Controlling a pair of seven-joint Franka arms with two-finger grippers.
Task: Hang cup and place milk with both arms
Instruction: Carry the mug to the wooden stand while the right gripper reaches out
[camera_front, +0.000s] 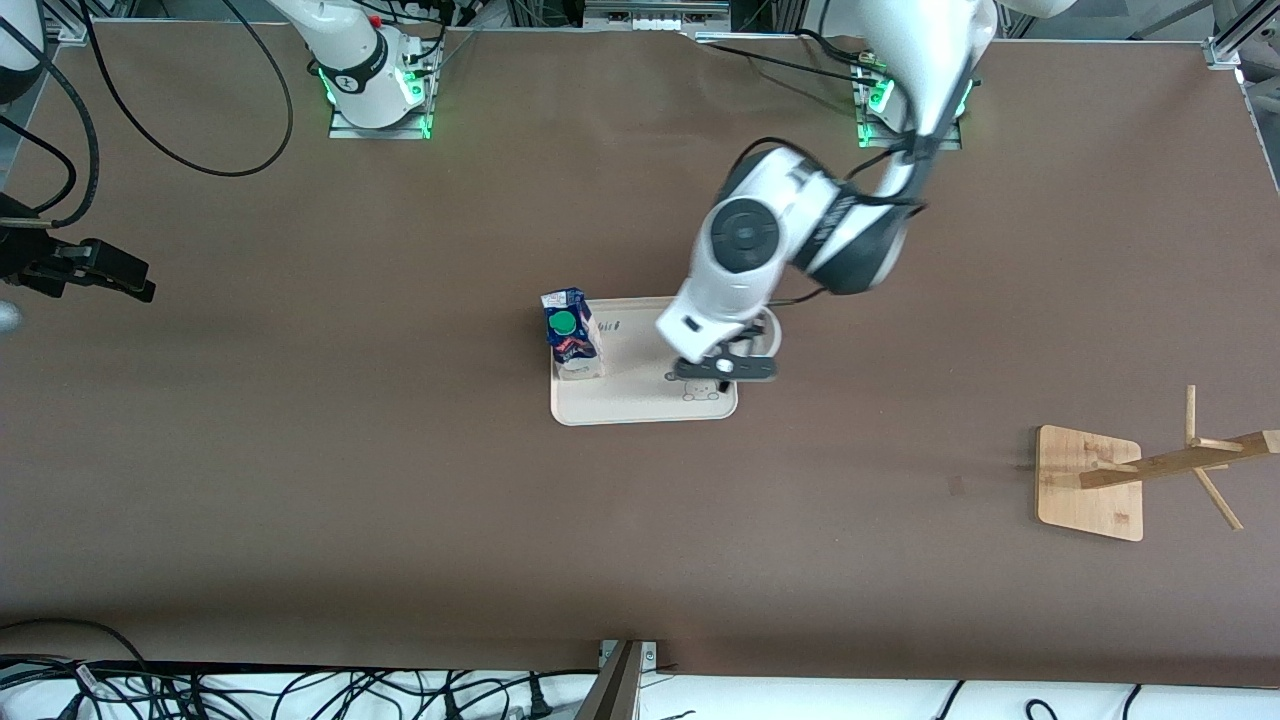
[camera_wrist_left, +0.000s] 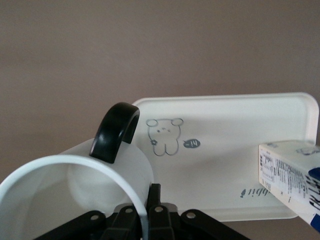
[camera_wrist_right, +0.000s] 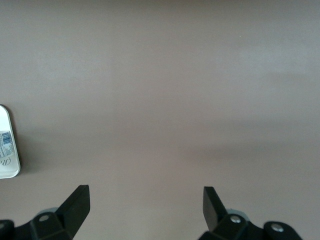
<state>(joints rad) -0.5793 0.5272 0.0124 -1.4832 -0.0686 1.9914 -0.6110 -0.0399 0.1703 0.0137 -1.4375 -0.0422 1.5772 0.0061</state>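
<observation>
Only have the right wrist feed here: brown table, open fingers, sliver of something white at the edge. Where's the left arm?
Observer: The left gripper is up above the cream rectangular tray, shut on the rim of the small white mug with a black loop handle.
Operator: Mug upright?
Observer: Cannot say for sure; the left wrist view looks into its mouth, handle standing above the rim.
Operator: Milk?
Observer: The small dark-blue carton with a round green cap stands on the tray's end toward the right arm, untouched.
Operator: Rack?
Observer: The wooden peg stand sits toward the left arm's end, nothing hanging on it.
</observation>
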